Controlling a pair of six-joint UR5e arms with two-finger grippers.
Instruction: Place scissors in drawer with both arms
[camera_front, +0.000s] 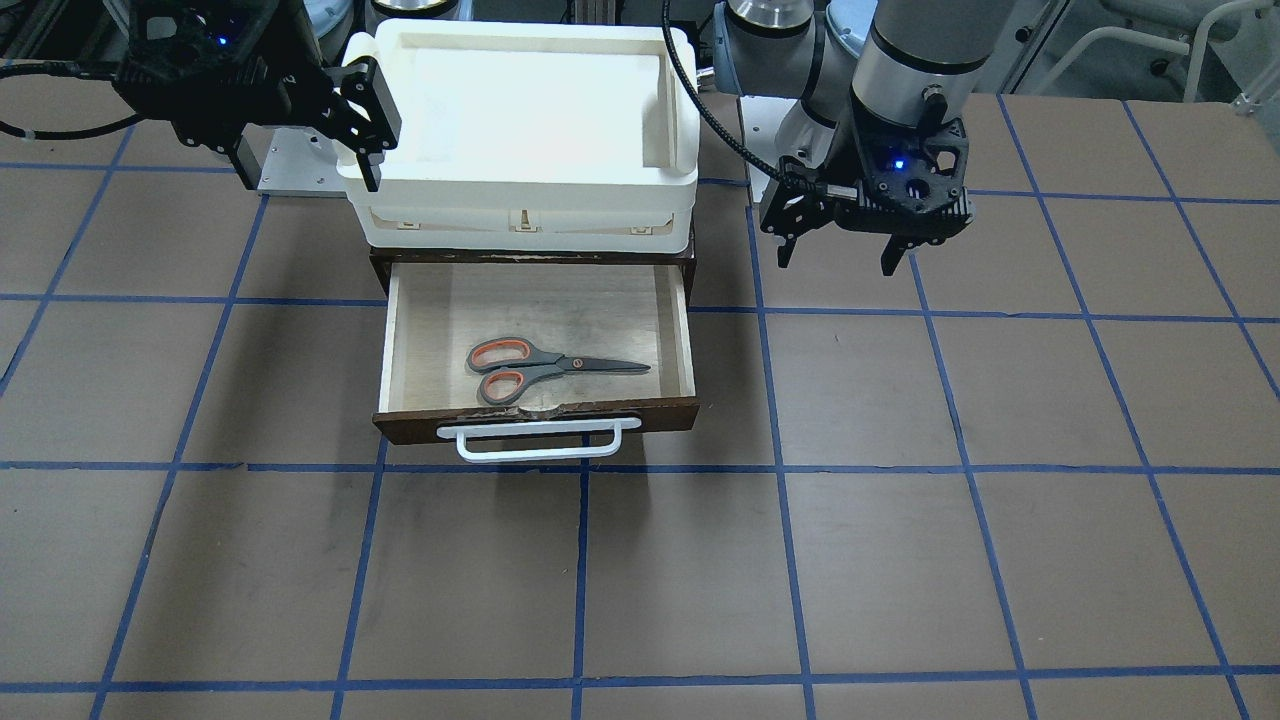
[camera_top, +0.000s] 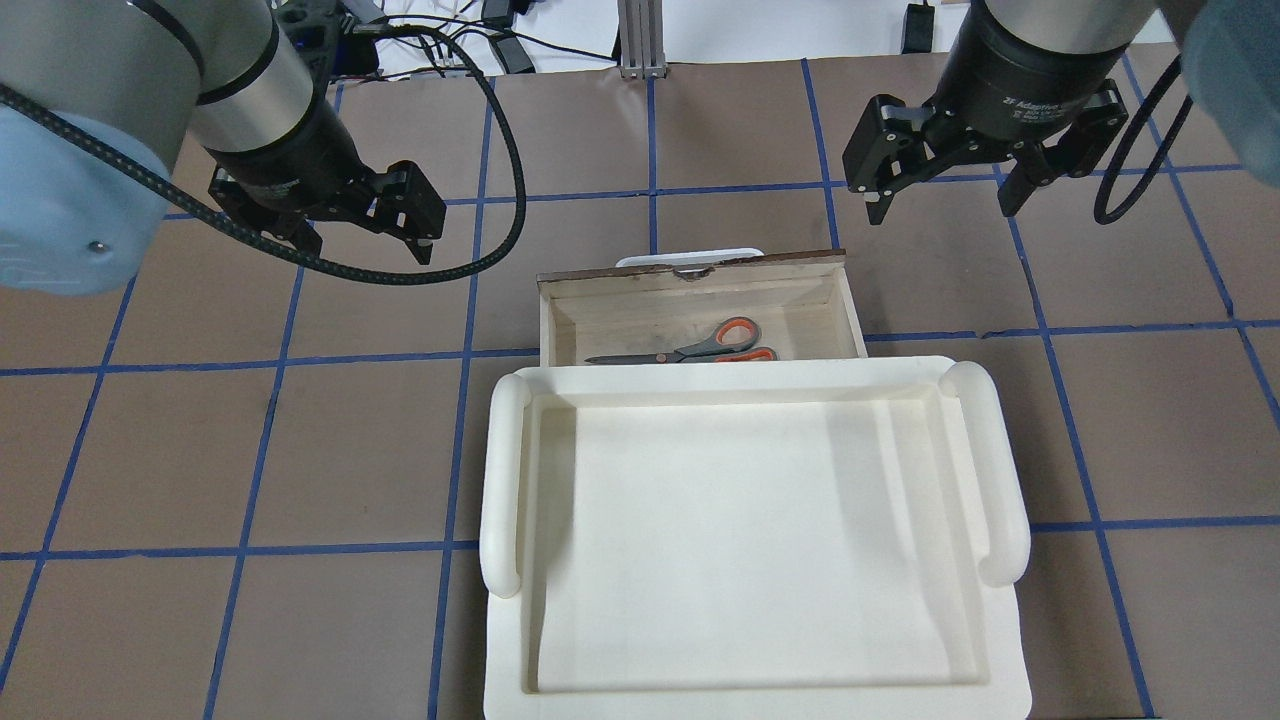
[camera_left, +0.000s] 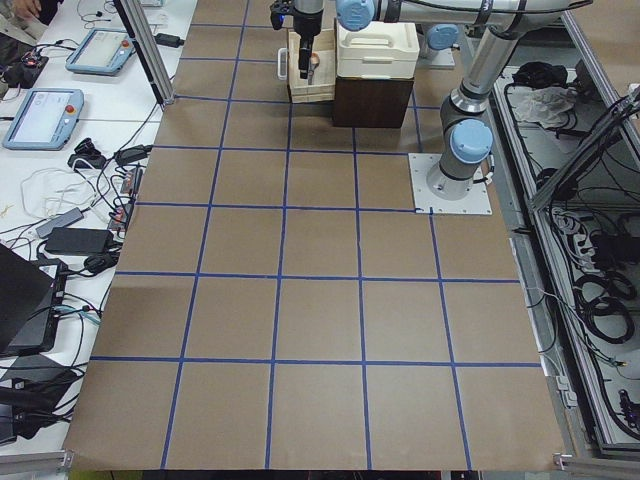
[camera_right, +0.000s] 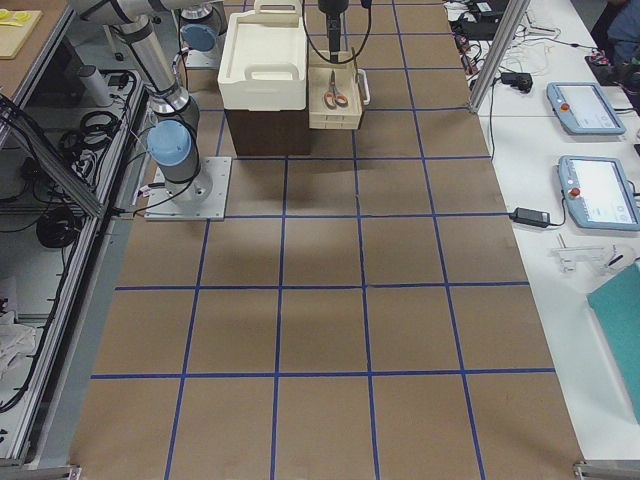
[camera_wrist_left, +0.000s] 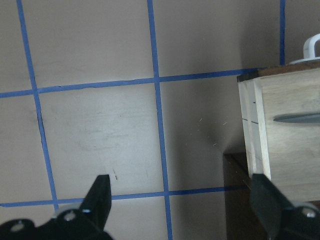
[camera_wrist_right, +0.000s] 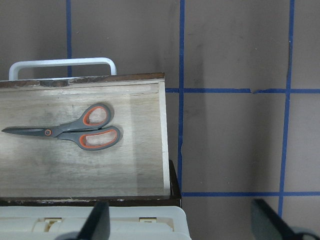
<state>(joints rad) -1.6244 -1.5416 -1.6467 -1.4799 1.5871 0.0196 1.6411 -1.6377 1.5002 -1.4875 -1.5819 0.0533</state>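
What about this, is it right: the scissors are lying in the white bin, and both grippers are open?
Not quite. The scissors lie in the open drawer, not in the bin above it; the front-facing view shows that. The left gripper and right gripper are both open.

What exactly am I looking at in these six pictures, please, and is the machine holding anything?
These are two robot arms at a table marked with a blue tape grid. One picture faces the robot and one looks over its shoulders. Two look along the table from its ends. Two come from cameras on the wrists, looking down past the jaws. On the table stands a dark cabinet with a white bin on top and its drawer pulled out. A pair of scissors lies flat inside the drawer. The left gripper and the right gripper hover above the table to either side, jaws open, holding nothing.
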